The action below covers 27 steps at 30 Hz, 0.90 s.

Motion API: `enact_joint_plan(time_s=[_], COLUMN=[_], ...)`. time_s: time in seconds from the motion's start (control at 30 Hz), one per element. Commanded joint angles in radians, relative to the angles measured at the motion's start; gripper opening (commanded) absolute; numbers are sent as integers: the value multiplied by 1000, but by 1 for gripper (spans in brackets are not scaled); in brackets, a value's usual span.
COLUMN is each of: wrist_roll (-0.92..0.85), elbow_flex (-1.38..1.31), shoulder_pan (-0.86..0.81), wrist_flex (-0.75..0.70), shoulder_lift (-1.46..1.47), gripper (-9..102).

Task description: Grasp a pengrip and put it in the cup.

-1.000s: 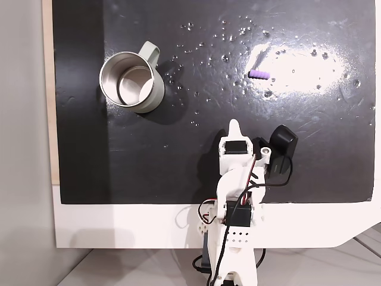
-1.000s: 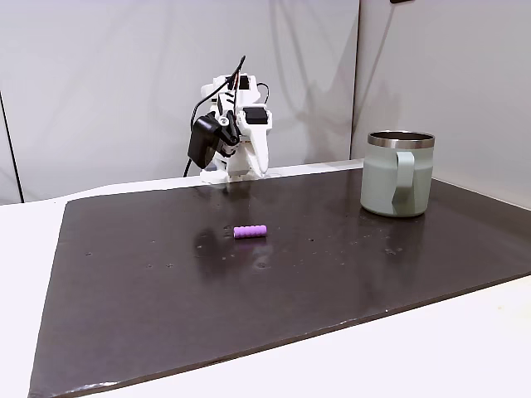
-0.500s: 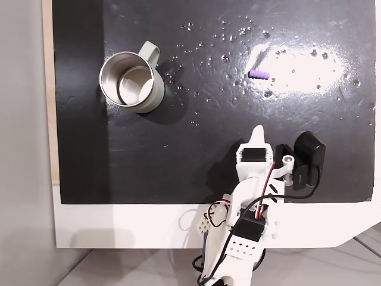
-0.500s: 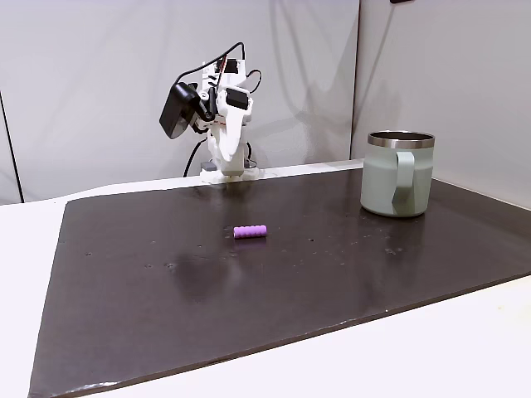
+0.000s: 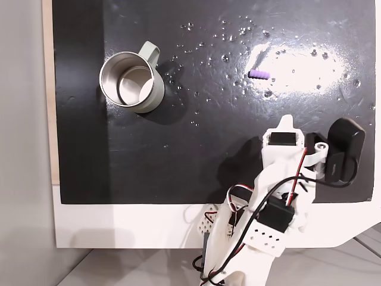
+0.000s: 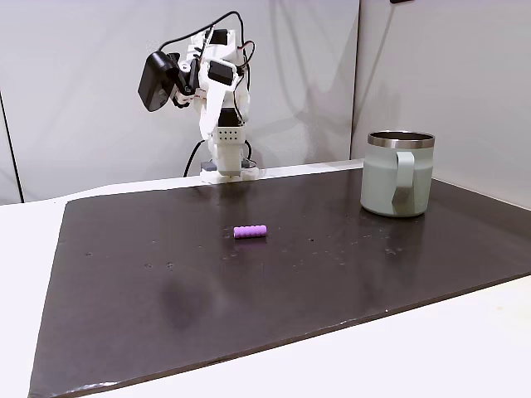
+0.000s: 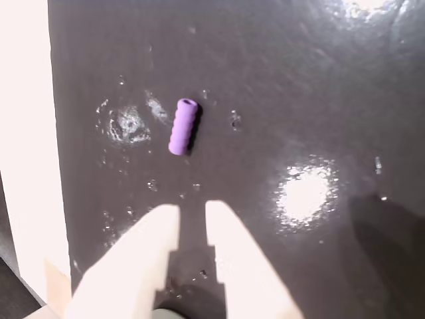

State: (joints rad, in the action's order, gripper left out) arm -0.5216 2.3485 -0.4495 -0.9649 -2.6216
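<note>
While the pengrip (image 7: 183, 126) lies flat on the black mat (image 5: 208, 119), the gripper (image 7: 191, 216) hangs above it in the wrist view — its 2 fingers slightly apart, pinching nothing. The cup (image 5: 132, 81) stands upright, well apart from the pengrip.

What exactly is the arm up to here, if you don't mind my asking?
A small white robot arm is lining up on a purple pengrip that lies on its side on the dark mat. In the wrist view the gripper hangs above the mat, its fingers slightly apart and holding nothing, with the pengrip just ahead of the tips. The cup stands upright and apart from the pengrip, on the left in the overhead-looking fixed view. Nothing has been grasped yet.
</note>
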Motion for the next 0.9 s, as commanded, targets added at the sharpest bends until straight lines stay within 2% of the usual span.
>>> enact_joint_plan(time_s=[0.0, 0.4, 0.87], wrist_roll=[43, 120, 222], elbow_flex=[-249, -592, -693], shoulder_pan=[25, 26, -9], wrist_flex=[-48, -66, -95], shoulder_lift=[152, 546, 857], gripper=[2, 3, 3])
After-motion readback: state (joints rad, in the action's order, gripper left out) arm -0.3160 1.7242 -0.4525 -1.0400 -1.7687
